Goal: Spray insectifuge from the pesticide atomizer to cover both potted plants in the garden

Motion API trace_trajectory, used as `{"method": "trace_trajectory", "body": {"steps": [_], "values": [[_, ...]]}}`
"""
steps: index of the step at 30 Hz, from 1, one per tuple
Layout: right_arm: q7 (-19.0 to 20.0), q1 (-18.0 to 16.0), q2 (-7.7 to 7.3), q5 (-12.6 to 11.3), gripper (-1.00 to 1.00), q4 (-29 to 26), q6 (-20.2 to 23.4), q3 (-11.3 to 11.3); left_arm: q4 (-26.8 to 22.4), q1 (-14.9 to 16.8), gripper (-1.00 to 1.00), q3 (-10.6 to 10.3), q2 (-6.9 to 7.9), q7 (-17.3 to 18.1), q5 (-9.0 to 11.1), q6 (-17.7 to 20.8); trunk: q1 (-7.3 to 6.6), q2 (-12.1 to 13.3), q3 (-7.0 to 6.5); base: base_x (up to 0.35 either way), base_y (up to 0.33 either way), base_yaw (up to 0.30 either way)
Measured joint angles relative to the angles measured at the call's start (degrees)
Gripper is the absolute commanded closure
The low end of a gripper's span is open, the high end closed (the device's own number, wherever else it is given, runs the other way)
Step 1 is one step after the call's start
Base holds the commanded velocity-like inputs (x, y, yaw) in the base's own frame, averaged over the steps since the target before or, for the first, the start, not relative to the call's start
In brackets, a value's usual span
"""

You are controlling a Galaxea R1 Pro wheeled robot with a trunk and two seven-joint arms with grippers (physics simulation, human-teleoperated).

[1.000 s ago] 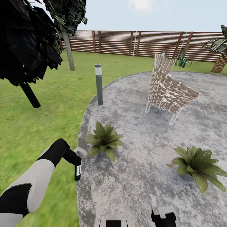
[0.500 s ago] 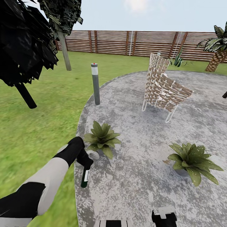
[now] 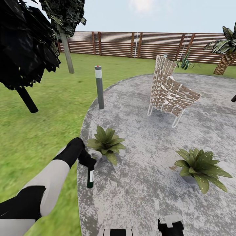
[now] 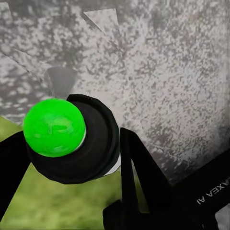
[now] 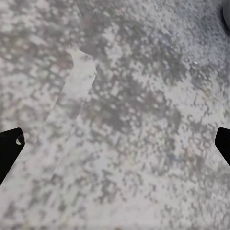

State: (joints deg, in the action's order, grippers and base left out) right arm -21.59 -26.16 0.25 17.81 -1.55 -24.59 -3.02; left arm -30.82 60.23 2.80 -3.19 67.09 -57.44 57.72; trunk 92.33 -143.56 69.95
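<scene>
Head view has the left arm reaching forward over the patio [image 3: 147, 183] edge, its fingers [image 3: 86, 159] pinching the pesticide atomizer [image 3: 90, 177], which hangs bottle-down just beside the nearer potted plant [image 3: 105, 143]; the second potted plant [image 3: 199, 167] sits well apart. Left wrist view adds a green ball [image 4: 54, 127] at the bottle's end. Right wrist view shows the right fingers [image 5: 9, 146] spread wide above bare paving.

The left claw [image 3: 88, 160] with the pesticide atomizer [image 3: 90, 177] lifts slightly, drawing nearer the left potted plant [image 3: 105, 143] since half a second ago.
</scene>
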Motion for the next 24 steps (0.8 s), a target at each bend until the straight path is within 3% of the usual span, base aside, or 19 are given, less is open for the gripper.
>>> {"method": "trace_trajectory", "body": {"steps": [3,9,24], "values": [[0.00,0.00,0.05,-0.04,-1.00,0.00,0.00,0.00,-0.08,-0.85,1.00,0.08,0.52,-0.70,-0.16,-0.14,0.00,0.00,0.00,0.000,0.000,-0.007],[0.00,0.01,0.01,-0.09,-1.00,-0.02,0.00,-0.06,-0.15,-1.46,1.00,0.43,0.14,-7.88,0.58,0.06,0.00,0.00,0.00,0.000,0.000,-0.217],[0.00,0.00,-0.01,0.00,-1.00,0.00,0.00,-0.05,-0.11,0.20,1.00,0.06,0.91,-8.55,-0.05,0.32,0.00,0.00,0.00,0.000,0.000,-0.029]]}}
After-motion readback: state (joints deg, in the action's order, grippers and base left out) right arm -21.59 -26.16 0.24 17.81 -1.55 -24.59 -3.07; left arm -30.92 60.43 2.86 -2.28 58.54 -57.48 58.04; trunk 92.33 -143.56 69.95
